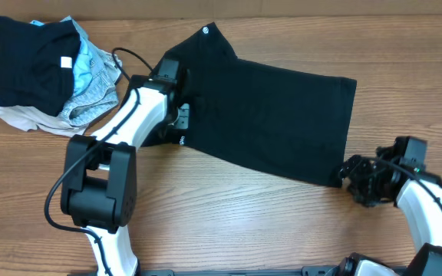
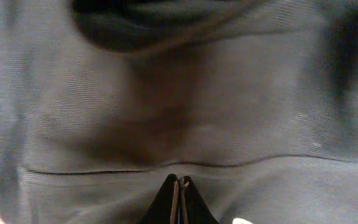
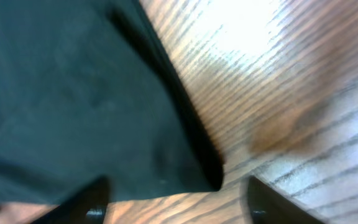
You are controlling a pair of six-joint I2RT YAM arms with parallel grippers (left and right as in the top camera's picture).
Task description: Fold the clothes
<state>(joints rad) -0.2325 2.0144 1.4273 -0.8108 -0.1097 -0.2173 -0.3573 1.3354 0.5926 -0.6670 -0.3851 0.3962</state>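
Note:
The large black T-shirt (image 1: 275,115) lies spread across the middle of the table, with a small white logo (image 1: 206,31) at its top left corner. My left gripper (image 1: 179,116) rests on the shirt's left edge. In the left wrist view its fingers (image 2: 179,183) are shut and pinch puckered black fabric (image 2: 166,99) just below a hem line. My right gripper (image 1: 353,175) is open at the shirt's lower right corner. In the right wrist view its fingers (image 3: 179,202) straddle that corner (image 3: 166,162), which lies flat on the wood.
A pile of smaller clothes sits at the back left: a black piece (image 1: 29,61), a light-blue piece (image 1: 90,65) and a beige piece (image 1: 21,115). The wooden table (image 1: 244,222) shows bare in front of the shirt. The left arm's cable (image 1: 125,55) loops near the pile.

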